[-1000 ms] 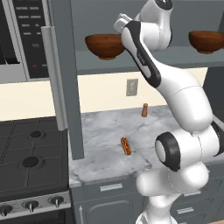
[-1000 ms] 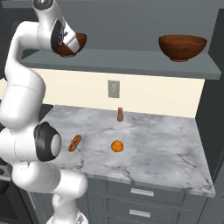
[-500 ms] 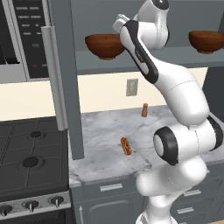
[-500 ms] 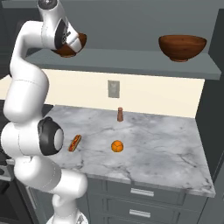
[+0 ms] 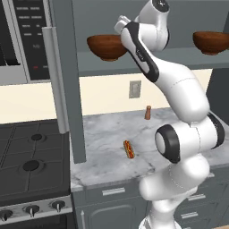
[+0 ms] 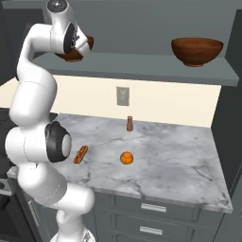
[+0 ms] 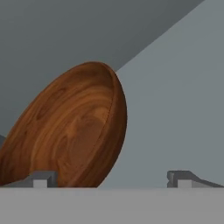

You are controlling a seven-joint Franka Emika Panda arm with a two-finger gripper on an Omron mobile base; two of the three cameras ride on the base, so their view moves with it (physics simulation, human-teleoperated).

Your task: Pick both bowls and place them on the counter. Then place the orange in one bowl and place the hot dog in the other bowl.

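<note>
Up on the grey shelf (image 6: 142, 71) both bowls sit high above the desk (image 6: 179, 160), so the first part of the job is not done yet. One bowl (image 5: 106, 46) is at the left end of the shelf, and the arm reaches up to it. The other bowl (image 6: 197, 50) is at the right end, well apart from the arm. The claw (image 7: 109, 178) is spread wide and holds nothing. In the hand view its two tips stand far apart, and the left bowl fills the space just past the left tip, very near. I cannot tell if the tip touches the bowl. Down on the desk the orange (image 6: 126, 158) lies near the middle, and the hot dog (image 6: 81, 154) lies to its left, about midway between the front edge and the back wall. A small brown shaker (image 6: 129, 124) stands by the back wall, under a wall plug (image 6: 122, 96). The black stove (image 5: 31, 165) is to the left of the desk. I think almost all of the job is left: grab the near bowl, bring it down, do the same with the far bowl, then put the orange in one and the hot dog in the other.
</note>
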